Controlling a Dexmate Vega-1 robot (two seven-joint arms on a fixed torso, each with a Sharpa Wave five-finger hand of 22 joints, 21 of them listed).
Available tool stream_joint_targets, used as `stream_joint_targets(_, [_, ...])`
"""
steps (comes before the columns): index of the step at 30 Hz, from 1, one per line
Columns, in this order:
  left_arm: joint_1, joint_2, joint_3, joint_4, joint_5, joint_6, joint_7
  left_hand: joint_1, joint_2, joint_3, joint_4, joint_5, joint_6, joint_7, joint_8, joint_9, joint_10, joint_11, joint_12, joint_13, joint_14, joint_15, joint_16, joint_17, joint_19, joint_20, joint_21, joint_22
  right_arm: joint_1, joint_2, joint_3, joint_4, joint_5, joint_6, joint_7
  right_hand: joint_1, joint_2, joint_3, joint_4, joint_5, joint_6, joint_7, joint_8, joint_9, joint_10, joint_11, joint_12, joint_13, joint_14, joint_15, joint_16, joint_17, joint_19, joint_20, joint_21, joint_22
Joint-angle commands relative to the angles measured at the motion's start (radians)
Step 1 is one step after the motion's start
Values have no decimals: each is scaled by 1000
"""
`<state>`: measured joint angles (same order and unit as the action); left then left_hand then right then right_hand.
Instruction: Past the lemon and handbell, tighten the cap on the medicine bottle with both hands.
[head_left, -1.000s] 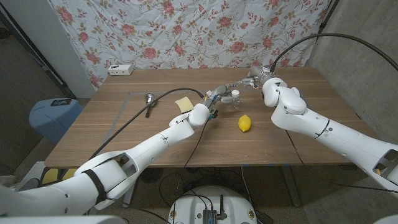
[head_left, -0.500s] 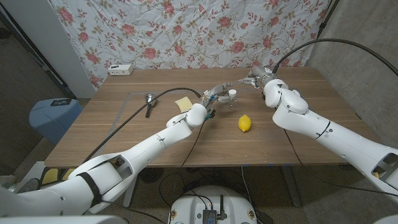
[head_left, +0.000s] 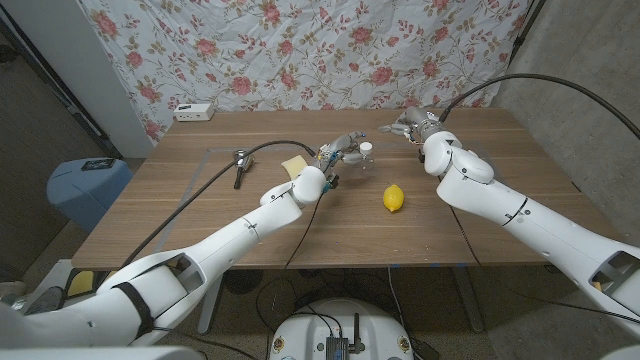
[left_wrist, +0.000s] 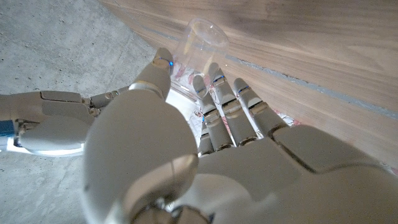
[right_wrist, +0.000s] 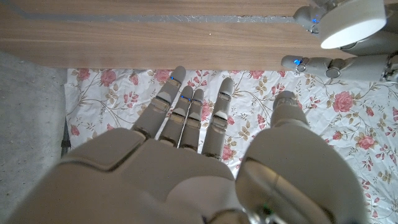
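My left robot hand (head_left: 340, 150) grips the medicine bottle (head_left: 366, 152); my right robot hand (head_left: 410, 126), fingers spread and empty, hovers apart. Cap tightening is done, I judge.

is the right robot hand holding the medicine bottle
No, the right robot hand is apart from the medicine bottle with its fingers spread, while the left robot hand is at the bottle.

My white left hand (head_left: 341, 152) grips a clear medicine bottle (head_left: 366, 153) with a white cap. The lemon (head_left: 394, 198) is yellow on the brown wooden bench (head_left: 200, 215); the far curtain (head_left: 300, 50) has pink roses.
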<state>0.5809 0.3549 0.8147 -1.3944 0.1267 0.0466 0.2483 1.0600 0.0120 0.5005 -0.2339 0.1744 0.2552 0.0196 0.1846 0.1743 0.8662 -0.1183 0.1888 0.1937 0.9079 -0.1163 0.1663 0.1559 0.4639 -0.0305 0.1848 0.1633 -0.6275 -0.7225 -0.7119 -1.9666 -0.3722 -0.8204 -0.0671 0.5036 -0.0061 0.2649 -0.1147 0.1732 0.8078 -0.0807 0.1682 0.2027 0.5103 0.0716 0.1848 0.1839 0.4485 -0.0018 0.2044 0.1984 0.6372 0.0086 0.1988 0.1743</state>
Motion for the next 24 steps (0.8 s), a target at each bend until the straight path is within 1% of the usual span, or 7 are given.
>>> stream_joint_targets(1, [22,27,-20,-34,-1,24,16,9,-4,69,71,6,0,-6,2,3,35,-30,6,1,3,-63,6,4,-4,-3,-3,1,-29,35,48,45,101,57,-106,-10,5,0,-2,4,-61,-11,-3,3,-10,7,2,5,-15,14,-5,3,-17,12,-7,1])
stream_joint_targets(8, [31,35,-26,-44,2,30,27,9,-8,67,71,5,1,-16,2,3,36,-30,7,1,-1,-62,5,3,-10,4,-4,1,-40,40,70,69,153,101,-146,-12,8,-1,-4,4,-105,-13,-3,1,-16,3,2,5,-24,13,-5,4,-25,9,-9,0])
stream_joint_targets(9, [30,38,-26,-41,2,20,24,9,-8,66,71,5,2,-16,2,3,36,-30,6,1,-1,-62,5,3,-10,4,-4,1,-45,39,80,77,170,123,-149,-13,9,-2,-5,4,-118,-16,0,0,-15,-16,3,5,-23,14,-4,4,-25,10,-8,0])
stream_joint_targets(18, [38,49,-31,-51,4,32,26,10,-12,63,70,5,4,-21,3,3,33,-30,6,1,-10,-64,4,3,-22,11,-6,2,-55,40,111,131,257,220,-164,-43,20,-11,6,3,-169,-12,5,-4,-36,-23,1,5,-57,-20,-9,7,-53,-21,-14,-2])
stream_joint_targets(19, [39,50,-31,-51,6,33,28,10,-12,63,70,5,5,-22,3,3,32,-32,5,1,-10,-65,4,3,-22,11,-6,2,-56,41,115,135,266,227,-167,-50,23,-14,8,5,-186,-19,6,-5,-44,-43,0,5,-61,-22,-8,7,-58,-26,-13,-2])
stream_joint_targets(21, [40,53,-31,-48,11,21,34,10,-13,62,71,5,5,-25,4,3,33,-32,6,1,-10,-66,5,3,-27,11,-7,2,-63,43,125,146,284,252,-177,-56,24,-16,9,5,-207,-24,3,-6,-48,-41,0,5,-70,-27,-10,6,-64,-28,-14,-2])
stream_joint_targets(24, [46,53,-36,-48,14,22,50,9,-17,56,71,4,9,-31,5,3,35,-33,6,1,-14,-68,5,4,-47,14,-13,2,-61,49,126,150,297,240,-188,-68,29,-20,15,5,-235,-25,0,-7,-50,-38,1,5,-73,-33,-8,7,-68,-30,-14,-3])
